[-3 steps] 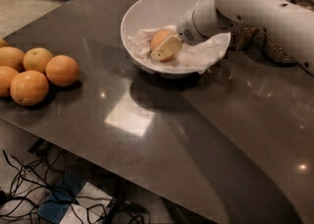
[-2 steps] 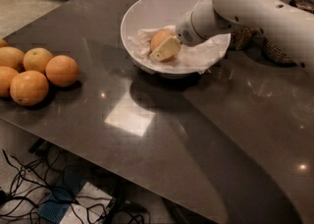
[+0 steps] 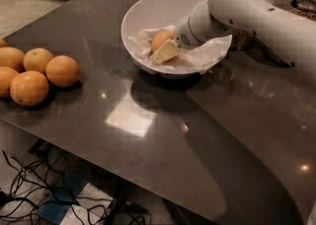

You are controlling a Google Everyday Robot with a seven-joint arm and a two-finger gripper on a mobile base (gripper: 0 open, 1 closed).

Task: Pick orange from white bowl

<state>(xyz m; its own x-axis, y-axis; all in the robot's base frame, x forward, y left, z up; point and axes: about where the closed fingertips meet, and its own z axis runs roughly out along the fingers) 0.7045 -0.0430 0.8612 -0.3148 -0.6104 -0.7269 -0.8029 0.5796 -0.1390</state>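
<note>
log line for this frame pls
end effector: inside white bowl, at orange | orange: in bowl on paper, not lifted | spare oranges: on table, outside bowl

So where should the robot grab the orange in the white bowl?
Around its wide middle, coming down from above on the arm's side, where the gripper sits against it. The orange is smooth and rounded, so the middle probably holds best. It lies low on crumpled paper in the white bowl, whose rim blocks a sideways reach.

No writing, label or number can be read anywhere; the gripper [image 3: 161, 50] is inside the white bowl [image 3: 140, 12], against the orange [image 3: 160, 38].
</note>
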